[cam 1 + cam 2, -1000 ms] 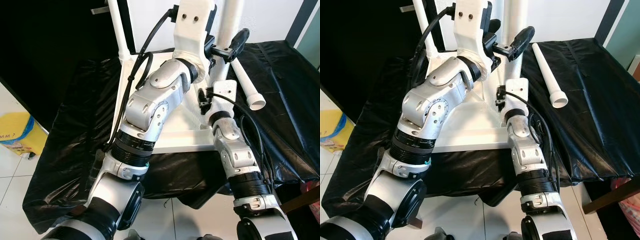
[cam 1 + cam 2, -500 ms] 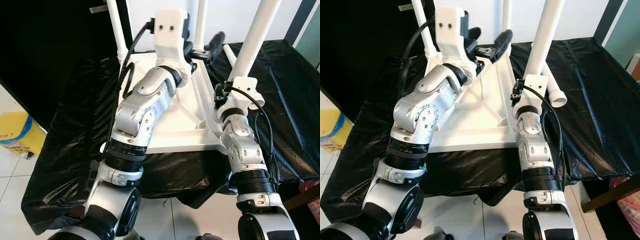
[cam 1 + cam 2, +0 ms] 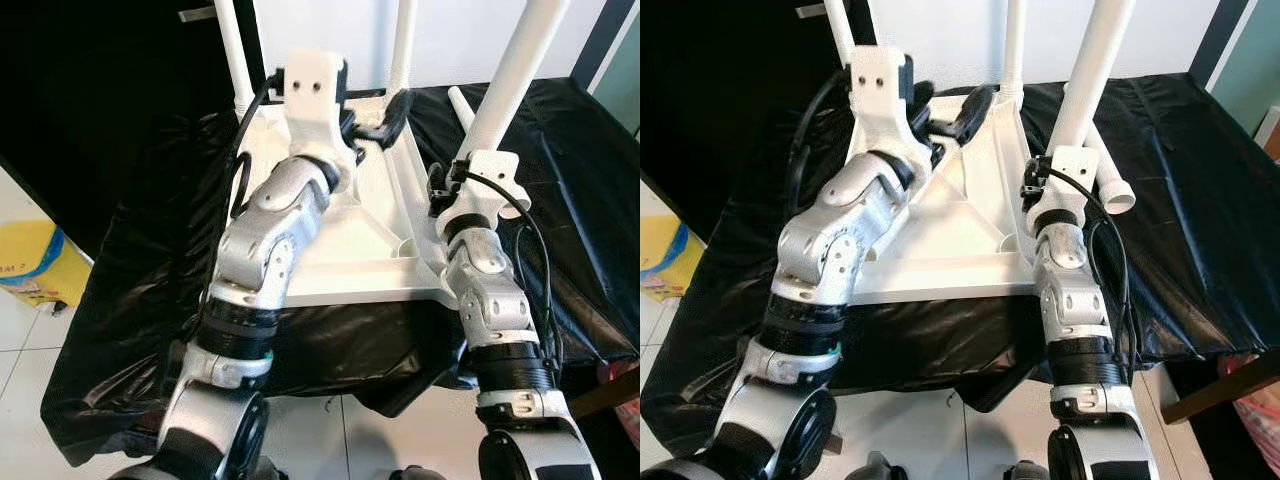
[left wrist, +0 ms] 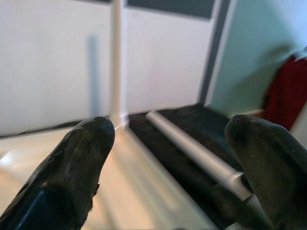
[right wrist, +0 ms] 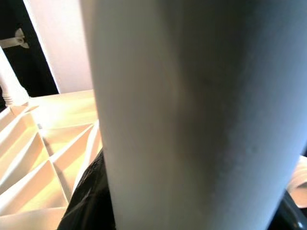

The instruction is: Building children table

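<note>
The white tabletop [image 3: 345, 262] lies upside down on a black sheet. Two white legs stand at its far corners: one far left [image 3: 232, 50], one far right [image 3: 403, 45]. A third leg [image 3: 512, 75] stands tilted at the near right corner, with my right gripper [image 5: 192, 211] shut on its lower end; black fingers [image 5: 88, 201] show beside it. My left gripper [image 3: 385, 112] hovers open over the tabletop's far middle, nothing between its fingers [image 4: 72, 182]. A loose leg [image 3: 1102, 155] lies on the sheet to the right.
The black sheet [image 3: 585, 200] drapes over the whole work surface and hangs off its front. A yellow box [image 3: 35, 268] sits on the tiled floor at the left. A wooden edge [image 3: 1220, 390] and something red show at the lower right.
My left gripper has drawn back leftward, from beside the held leg to over the tabletop's far middle. The right arm shifted the leg slightly to the right, then held still.
</note>
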Available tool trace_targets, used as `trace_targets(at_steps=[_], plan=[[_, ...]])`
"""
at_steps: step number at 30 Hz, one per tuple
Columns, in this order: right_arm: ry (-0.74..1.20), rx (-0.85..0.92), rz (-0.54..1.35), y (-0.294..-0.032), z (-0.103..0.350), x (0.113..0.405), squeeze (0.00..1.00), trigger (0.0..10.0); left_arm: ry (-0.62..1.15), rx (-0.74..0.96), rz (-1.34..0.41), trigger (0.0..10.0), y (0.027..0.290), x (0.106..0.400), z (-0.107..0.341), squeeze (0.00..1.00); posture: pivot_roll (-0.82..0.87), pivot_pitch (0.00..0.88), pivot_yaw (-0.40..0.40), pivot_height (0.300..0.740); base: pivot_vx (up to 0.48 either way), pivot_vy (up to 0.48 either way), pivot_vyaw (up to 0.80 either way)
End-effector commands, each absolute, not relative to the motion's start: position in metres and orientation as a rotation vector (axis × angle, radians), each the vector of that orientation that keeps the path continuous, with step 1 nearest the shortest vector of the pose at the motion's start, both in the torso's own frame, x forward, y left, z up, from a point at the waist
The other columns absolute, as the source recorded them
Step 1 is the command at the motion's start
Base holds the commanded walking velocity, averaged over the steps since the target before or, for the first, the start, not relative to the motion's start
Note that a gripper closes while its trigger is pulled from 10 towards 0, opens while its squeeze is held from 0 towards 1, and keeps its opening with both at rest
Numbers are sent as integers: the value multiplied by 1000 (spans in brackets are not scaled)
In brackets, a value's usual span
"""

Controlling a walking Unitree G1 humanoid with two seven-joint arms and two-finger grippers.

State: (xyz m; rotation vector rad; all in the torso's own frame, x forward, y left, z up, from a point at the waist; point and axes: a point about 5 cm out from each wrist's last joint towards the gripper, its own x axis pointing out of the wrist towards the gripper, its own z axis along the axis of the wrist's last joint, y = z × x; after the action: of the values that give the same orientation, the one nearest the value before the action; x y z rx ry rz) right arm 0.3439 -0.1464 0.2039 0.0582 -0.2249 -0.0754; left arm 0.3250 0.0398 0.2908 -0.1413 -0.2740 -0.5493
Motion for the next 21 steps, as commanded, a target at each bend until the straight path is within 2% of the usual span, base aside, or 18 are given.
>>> trace_targets(at_steps=[1,21], plan=[[-246,67,-57,-144,207,342,0,10000,-290,-120,-559,10000,38,323,292,0,-54,70,29,740,0,0,0],[-243,60,-54,-151,208,339,0,10000,-276,-109,-594,10000,41,321,278,0,-54,73,25,740,0,0,0]])
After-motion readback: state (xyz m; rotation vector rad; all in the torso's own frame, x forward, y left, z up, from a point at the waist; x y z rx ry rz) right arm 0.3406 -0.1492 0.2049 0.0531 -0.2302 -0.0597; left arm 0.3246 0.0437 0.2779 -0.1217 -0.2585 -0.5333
